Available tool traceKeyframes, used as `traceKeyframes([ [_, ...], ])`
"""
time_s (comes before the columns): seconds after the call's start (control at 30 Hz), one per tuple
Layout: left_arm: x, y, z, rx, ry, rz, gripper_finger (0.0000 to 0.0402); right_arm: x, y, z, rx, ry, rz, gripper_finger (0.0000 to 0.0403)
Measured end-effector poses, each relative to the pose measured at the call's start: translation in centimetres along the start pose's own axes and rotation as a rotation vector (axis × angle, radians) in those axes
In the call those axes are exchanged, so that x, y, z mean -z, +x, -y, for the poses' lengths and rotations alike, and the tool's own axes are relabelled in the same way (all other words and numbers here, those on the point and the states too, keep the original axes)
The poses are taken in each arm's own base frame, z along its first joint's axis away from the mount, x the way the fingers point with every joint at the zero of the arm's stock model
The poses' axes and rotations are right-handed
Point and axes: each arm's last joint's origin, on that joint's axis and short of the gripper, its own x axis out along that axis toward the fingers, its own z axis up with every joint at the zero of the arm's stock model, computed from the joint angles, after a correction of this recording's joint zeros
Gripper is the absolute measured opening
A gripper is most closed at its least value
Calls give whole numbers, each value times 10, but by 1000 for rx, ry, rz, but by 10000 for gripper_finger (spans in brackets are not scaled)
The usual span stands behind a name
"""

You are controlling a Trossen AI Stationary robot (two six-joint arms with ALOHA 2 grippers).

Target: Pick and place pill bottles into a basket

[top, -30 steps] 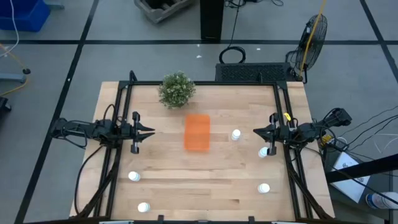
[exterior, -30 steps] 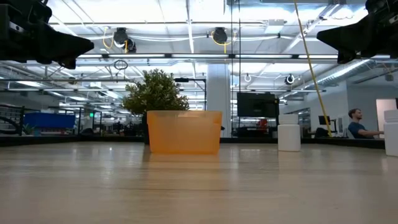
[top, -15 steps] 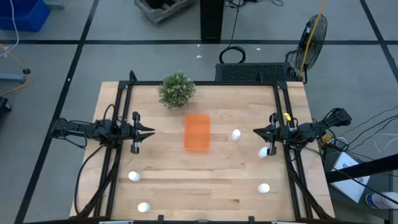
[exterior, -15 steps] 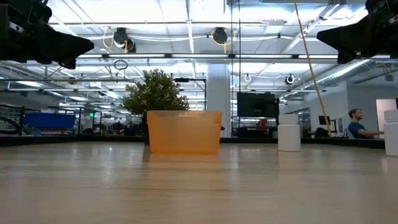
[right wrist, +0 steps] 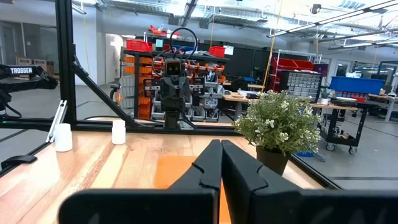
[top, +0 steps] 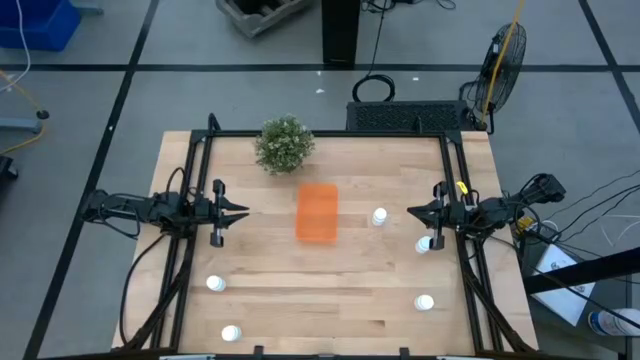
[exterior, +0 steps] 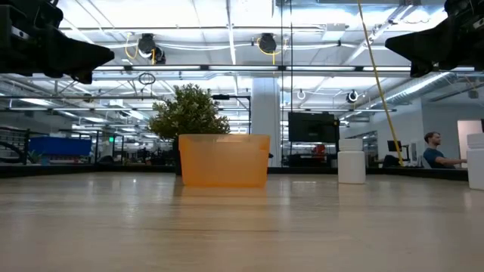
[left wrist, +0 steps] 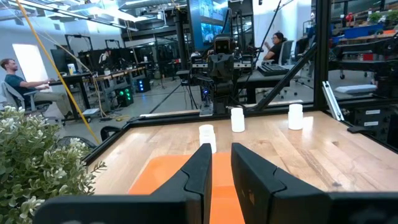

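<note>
The orange basket (top: 318, 212) stands on its base at the table's middle, in front of the bushy plant (top: 284, 143). Five white pill bottles stand upright on the table: one (top: 379, 216) right of the basket, one (top: 424, 244) below my right gripper, one (top: 424, 302) at the near right, and two at the near left (top: 215, 284) (top: 231, 333). My left gripper (top: 243, 210) hovers left of the basket, narrowly open and empty, as the left wrist view (left wrist: 221, 149) shows. My right gripper (top: 410, 211) hovers right of the basket, shut and empty, as the right wrist view (right wrist: 221, 146) shows.
A black frame (top: 205, 140) runs along the table's left, far and right sides. The plant (exterior: 189, 113) stands behind the basket (exterior: 224, 159) in the low view. Bare wood lies between the basket and the near edge. People sit at desks in the room beyond the table.
</note>
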Motion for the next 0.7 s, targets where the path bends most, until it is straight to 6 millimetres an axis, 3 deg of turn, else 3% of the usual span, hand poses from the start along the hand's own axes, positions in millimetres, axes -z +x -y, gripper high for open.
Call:
traceKeyframes([
  [0.43, 0, 0, 0, 0, 0, 0, 67, -1, 0, 0, 0, 6, 6, 0],
  [0.7, 0, 0, 0, 0, 0, 0, 67, -5, 0, 0, -31, 266, 48, 0],
])
